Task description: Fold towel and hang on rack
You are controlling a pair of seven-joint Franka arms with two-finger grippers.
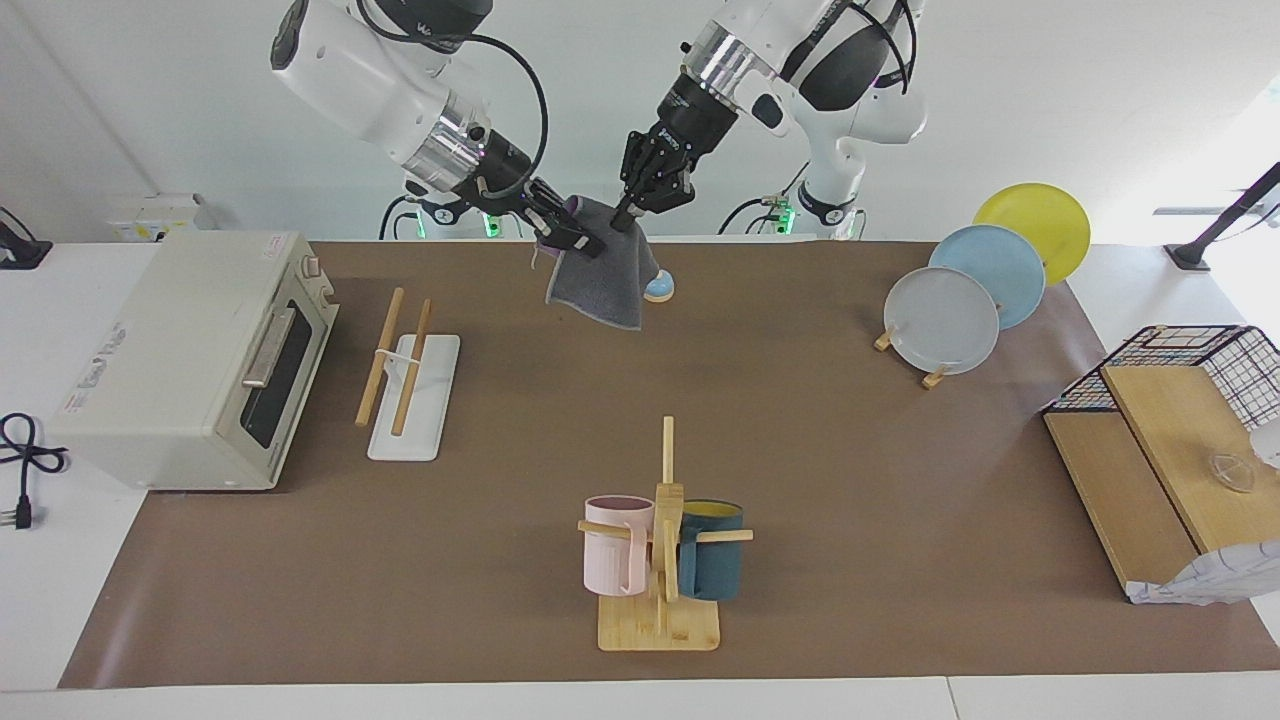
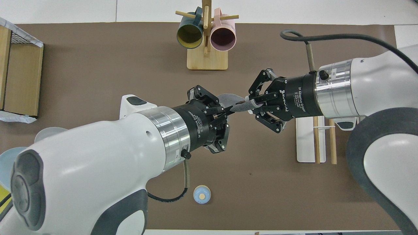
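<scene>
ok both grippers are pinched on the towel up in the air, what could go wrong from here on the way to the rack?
1. The left gripper and right gripper hold the towel only at its top edge, close together; pulling apart could slip a corner out.
2. The loose lower part hangs above the table and might drag on it if the arms go low.
3. The rack lies flat toward the right arm's end, beside the toaster oven, so the right arm may get crowded there.

Towel [image 1: 597,283]: grey, purple inside, hanging folded above the desk. Rack [image 1: 413,397]: two wooden rods, white base, bare.
</scene>
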